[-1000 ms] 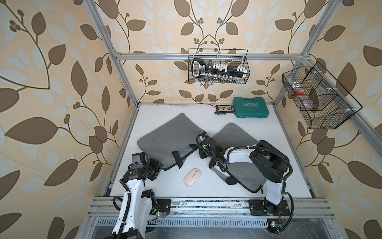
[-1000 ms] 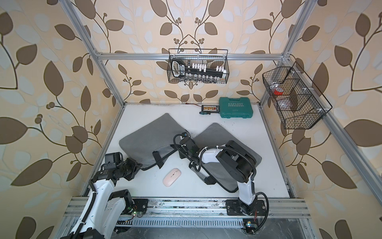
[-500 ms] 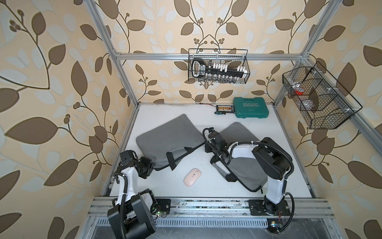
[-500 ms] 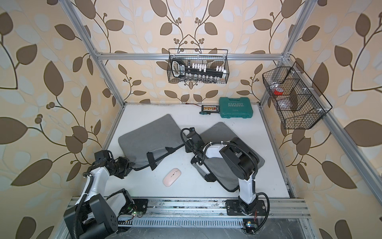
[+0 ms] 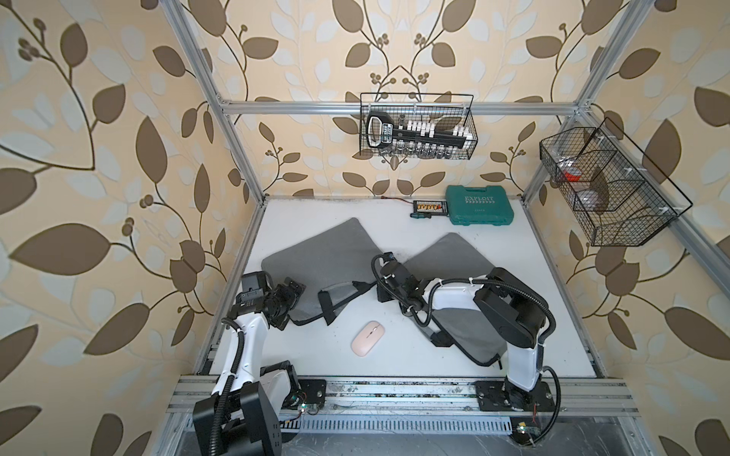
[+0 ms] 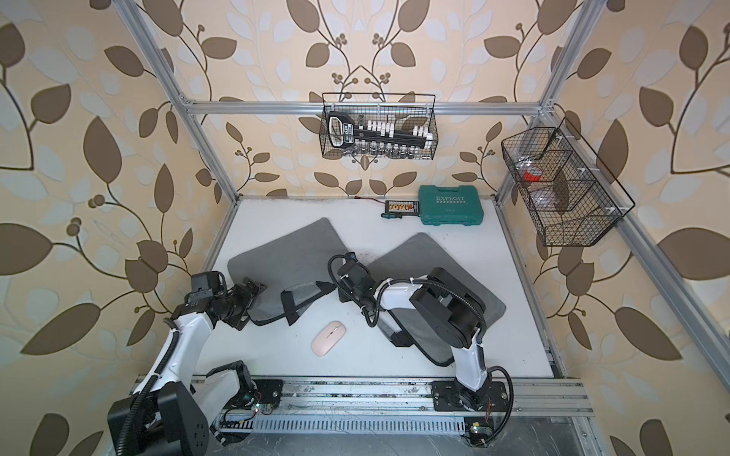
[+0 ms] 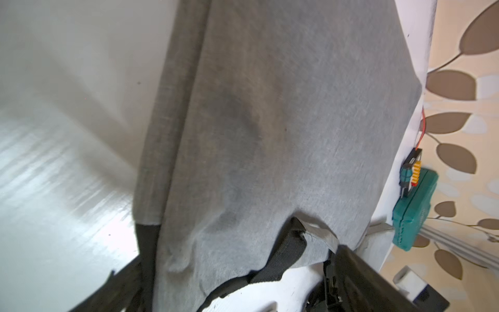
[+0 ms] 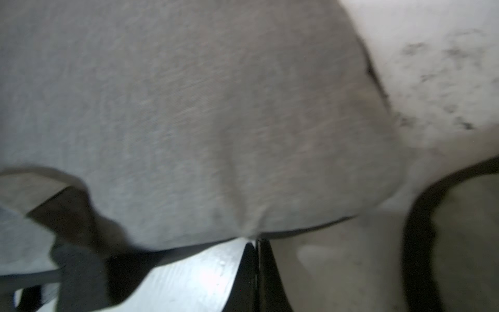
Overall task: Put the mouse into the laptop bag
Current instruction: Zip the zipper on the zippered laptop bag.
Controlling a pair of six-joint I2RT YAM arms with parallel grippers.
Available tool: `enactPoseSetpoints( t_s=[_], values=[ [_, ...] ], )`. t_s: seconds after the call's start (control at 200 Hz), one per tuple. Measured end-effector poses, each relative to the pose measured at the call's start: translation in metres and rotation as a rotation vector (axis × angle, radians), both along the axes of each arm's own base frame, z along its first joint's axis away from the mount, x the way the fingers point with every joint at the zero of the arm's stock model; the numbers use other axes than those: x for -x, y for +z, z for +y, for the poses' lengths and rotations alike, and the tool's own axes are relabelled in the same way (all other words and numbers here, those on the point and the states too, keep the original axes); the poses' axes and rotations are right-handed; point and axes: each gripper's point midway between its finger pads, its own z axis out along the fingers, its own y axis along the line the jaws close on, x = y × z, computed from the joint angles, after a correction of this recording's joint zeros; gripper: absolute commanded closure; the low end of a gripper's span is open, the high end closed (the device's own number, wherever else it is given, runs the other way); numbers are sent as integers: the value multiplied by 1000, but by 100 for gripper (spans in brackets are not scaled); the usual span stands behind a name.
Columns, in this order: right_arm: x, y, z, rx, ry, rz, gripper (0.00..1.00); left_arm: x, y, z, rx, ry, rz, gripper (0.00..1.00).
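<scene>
Change: left pincer [image 5: 291, 303] has just let go. A second ago it was clenched at the near-left corner of the laptop bag [image 5: 328, 252]. Now its jaws stand wide apart just beside that corner, nothing in them. The bag lies flat, about where it was, on the left half of the tabletop [image 5: 316, 355].

The right pincer [image 5: 384, 293] is unchanged: clenched on the bag's grey fabric at its inner edge, mid-tabletop. The right wrist view shows cloth puckering into the closed tips.

A second grey panel [image 5: 454, 260] lies under the right arm; can't tell if it's the same bag or a separate piece.

The pink mouse [image 5: 367, 338] hasn't moved. It sits on bare tabletop near the front edge, about mid-width, outside the bag, touched by neither arm.

My read: the left arm is done tugging the bag and is now free, so it is the likely one to fetch the mouse. The right probably holds the edge in place. No clear opening is visible yet. Task is early: mouse not yet picked.
</scene>
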Motion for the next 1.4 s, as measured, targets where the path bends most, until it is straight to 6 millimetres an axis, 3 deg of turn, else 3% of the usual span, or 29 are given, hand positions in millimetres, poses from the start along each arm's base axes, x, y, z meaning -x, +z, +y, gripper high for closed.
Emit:
enactPoseSetpoints(
  t_s=[0.17, 0.3, 0.425, 0.6, 0.695, 0.875, 0.955, 1.085, 1.225, 1.4],
  values=[
    [19, 1, 21, -23, 41, 13, 100, -11, -14, -6, 7, -38, 123, 1],
    [28, 2, 30, -28, 63, 16, 100, -4, -18, 5, -40, 14, 200, 1],
    [21, 0, 30, -38, 49, 25, 100, 1, -10, 22, -105, 96, 238, 1],
    [-9, -4, 4, -60, -27, 50, 100, -2, 8, 40, -123, 171, 233, 1],
    [-16, -4, -2, -59, -48, 47, 100, -4, 18, 42, -121, 177, 210, 1],
    [-1, 2, 17, -51, -10, 31, 100, 8, 49, 22, -56, 169, 63, 1],
    [5, 6, 28, -57, 13, 25, 100, 20, 53, 6, 3, 159, -4, 1],
    [14, 11, 40, -62, 39, 15, 100, 42, 36, -26, 126, 110, -19, 1],
    [19, 11, 43, -57, 47, 12, 100, 57, 3, -54, 269, 78, 31, 1],
    [21, 11, 45, -54, 49, 8, 100, 59, -24, -65, 351, 102, 75, 1]
  ],
)
